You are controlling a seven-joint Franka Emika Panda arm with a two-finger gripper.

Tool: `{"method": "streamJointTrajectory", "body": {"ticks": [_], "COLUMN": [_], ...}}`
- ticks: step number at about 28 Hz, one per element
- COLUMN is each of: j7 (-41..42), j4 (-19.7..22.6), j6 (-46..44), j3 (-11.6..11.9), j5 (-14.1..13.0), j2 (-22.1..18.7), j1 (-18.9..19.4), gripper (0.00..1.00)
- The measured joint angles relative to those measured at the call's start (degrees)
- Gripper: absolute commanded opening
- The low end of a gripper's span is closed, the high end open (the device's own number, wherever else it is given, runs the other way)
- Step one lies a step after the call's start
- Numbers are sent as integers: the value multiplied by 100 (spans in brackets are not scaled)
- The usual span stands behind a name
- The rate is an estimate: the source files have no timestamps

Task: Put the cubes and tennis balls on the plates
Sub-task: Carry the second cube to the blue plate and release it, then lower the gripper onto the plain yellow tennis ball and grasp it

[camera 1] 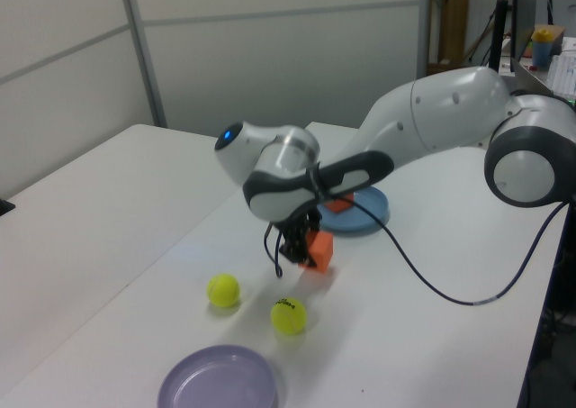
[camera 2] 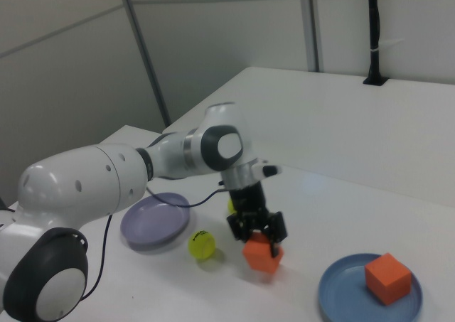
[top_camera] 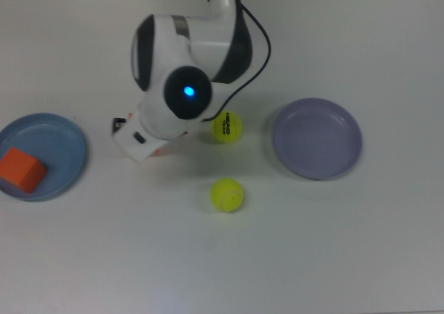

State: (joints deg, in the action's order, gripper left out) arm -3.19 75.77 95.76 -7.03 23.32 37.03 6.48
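In the top view, from left to right: a light blue plate [top_camera: 52, 130] at the top view's left edge holds one orange cube [top_camera: 21, 169]. Beside it, the arm [top_camera: 187, 64] covers the second orange cube [camera 2: 261, 255], which the right view shows pinched between the fingers of the gripper [camera 2: 260, 241] and raised just clear of the white table [top_camera: 333, 245]. Next comes the printed tennis ball [top_camera: 227, 127], touching the arm's outline in the top view, with the plain tennis ball [top_camera: 227, 194] below it, both on the table. The lavender plate [top_camera: 317, 138] lies at the top view's right, bare.
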Motion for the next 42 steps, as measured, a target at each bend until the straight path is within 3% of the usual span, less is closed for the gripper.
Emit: {"method": "streamJointTrajectory", "body": {"ticks": [5,7,8,9,10,15,22,25,31,42], "j7": [377,509,559,608,661,711,699,697,688,151], "j4": [-199,-210,-207,-197,-183,-59,-58,-91,-134,-128], "j6": [6,140,264,396,573,1234,1398,1399,1402,1452], "j3": [102,111,113,114,116,117,94,70,-144,-539], "j5": [0,0,0,0,0,-2,-41,-198,-620,-643], "j2": [-159,-185,-185,-182,-161,-10,54,-13,-241,-389], "j1": [-566,-891,-1047,-1196,-1403,-1784,-1660,-1584,-1218,-114], "gripper": [2,13,23,74,100,100,100,100,100,100]}}
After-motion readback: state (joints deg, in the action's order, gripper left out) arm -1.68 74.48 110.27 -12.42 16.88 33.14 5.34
